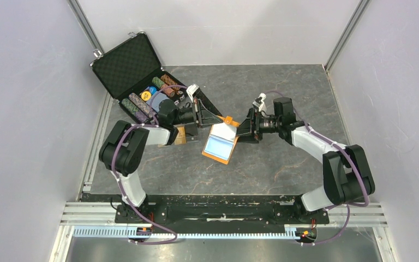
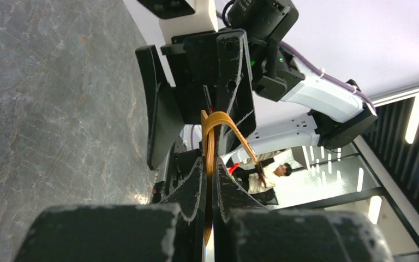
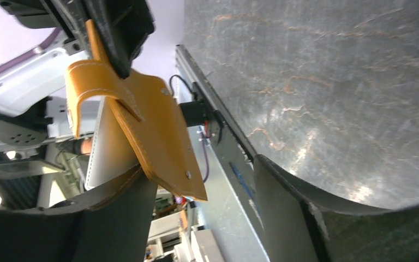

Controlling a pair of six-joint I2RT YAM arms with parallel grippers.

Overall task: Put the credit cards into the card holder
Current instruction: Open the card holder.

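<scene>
Card holder [image 1: 220, 145] tight between left jaws

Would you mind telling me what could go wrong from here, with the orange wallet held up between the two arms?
1. The left gripper pinches only a thin edge of the card holder, while the right gripper stands open and gives no support, so the holder may slip or sag.
2. One of the right gripper's fingers lies close against the holder, perhaps touching; drawing back could snag it and tug it loose.
</scene>
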